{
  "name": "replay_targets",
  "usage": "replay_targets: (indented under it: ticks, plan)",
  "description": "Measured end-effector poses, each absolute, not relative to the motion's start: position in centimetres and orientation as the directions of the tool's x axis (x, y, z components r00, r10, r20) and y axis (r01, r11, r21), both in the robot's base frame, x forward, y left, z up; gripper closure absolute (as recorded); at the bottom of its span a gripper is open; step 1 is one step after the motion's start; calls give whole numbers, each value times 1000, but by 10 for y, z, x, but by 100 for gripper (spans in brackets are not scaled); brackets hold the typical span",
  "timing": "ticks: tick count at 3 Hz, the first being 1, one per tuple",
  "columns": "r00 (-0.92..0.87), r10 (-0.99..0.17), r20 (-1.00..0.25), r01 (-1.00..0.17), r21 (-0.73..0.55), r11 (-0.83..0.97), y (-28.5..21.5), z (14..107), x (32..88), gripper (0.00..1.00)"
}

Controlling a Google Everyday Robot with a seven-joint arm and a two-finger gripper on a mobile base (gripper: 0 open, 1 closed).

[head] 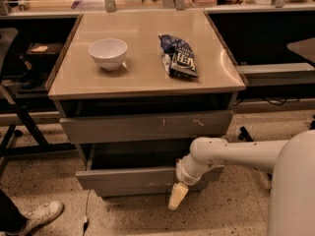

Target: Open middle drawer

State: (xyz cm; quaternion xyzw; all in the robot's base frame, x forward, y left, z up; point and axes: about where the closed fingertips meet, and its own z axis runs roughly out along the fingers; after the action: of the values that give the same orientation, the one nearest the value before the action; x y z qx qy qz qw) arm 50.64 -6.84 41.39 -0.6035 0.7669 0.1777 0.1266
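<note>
One gripper (178, 196) noted, pointing down, grip state not discernible; middle drawer (129, 178) just above-left of it, standing partly open.

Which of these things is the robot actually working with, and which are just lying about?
Job: middle drawer, partly pulled out; gripper, low at its front's right end.
Lying about: white bowl, blue snack bag, both on the cabinet top; scratched top drawer; white shoe.

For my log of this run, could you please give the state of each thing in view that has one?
middle drawer: pulled partly out
white bowl: upright, empty
chip bag: lying flat on the top
gripper: pointing down at the middle drawer's front, right of centre
</note>
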Motion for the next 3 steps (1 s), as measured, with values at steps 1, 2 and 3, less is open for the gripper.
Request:
replay_targets:
  ticks: [1, 2, 3]
  plan:
    - [-261, -877, -404, -964, 160, 213, -73, 418, 482, 0]
    - [-275, -875, -399, -958, 190, 215, -76, 419, 466, 0]
    - [-295, -862, -412, -951, 217, 221, -80, 420, 456, 0]
